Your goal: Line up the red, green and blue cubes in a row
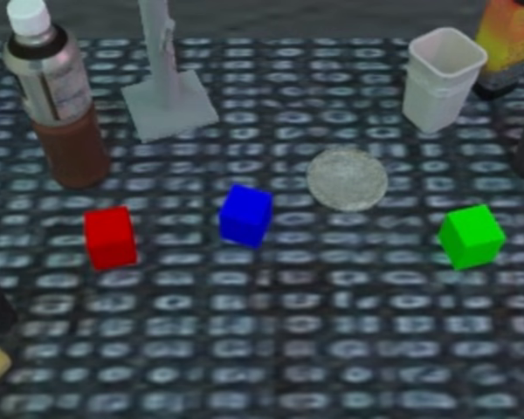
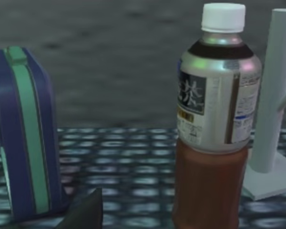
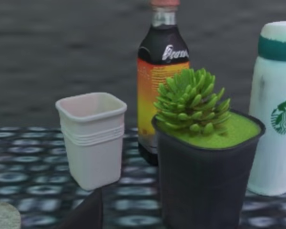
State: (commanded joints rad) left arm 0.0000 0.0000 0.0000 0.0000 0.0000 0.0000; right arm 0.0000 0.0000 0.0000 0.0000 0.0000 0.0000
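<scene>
Three cubes lie apart on the patterned table in the top view. The red cube (image 1: 110, 236) is at the left, the blue cube (image 1: 245, 215) near the middle and slightly farther back, and the green cube (image 1: 472, 236) at the right. Nothing touches any of them. Neither wrist view shows a cube. Both arms stay parked at the table's sides. Only a dark part of my left gripper (image 2: 86, 213) shows low in the left wrist view, and a dark part of my right gripper (image 3: 86, 214) low in the right wrist view.
A tea bottle (image 1: 57, 96) and a white stand (image 1: 168, 87) are at the back left. A white cup (image 1: 441, 77) and an orange-labelled bottle (image 1: 509, 39) are at the back right. A silver disc (image 1: 347, 178) lies behind the cubes. A potted succulent (image 3: 205, 157) and a white tumbler (image 3: 275, 109) stand at the right.
</scene>
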